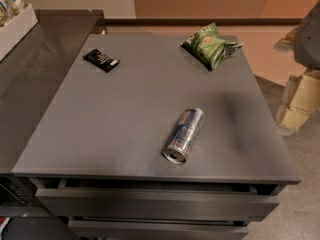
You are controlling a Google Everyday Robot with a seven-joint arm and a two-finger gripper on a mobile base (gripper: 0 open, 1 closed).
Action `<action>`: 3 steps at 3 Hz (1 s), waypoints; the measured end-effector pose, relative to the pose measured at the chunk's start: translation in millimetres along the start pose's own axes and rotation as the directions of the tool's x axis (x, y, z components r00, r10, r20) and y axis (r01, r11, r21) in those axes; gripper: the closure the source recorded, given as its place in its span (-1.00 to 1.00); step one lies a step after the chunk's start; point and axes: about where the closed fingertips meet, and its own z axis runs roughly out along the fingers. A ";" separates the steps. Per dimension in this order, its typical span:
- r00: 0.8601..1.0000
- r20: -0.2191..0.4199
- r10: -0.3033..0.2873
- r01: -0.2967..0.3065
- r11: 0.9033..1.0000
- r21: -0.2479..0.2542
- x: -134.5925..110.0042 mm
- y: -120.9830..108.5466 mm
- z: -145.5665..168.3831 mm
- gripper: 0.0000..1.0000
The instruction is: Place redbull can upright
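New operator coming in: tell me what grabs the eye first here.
The redbull can lies on its side near the front of the grey cabinet top, one silver end facing the camera. A green snack bag sits at the back right, a black packet at the back left; the gripper hangs beyond the right edge, apart from the can.
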 end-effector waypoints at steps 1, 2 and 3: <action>1.000 0.000 0.000 0.000 1.000 0.000 0.0 0.0 0.0 -1.00; 0.999 0.007 -0.046 0.046 0.999 0.005 -6.7 0.9 2.7 -1.00; 0.983 0.038 -0.181 0.181 0.983 -0.006 -28.9 10.3 13.2 -1.00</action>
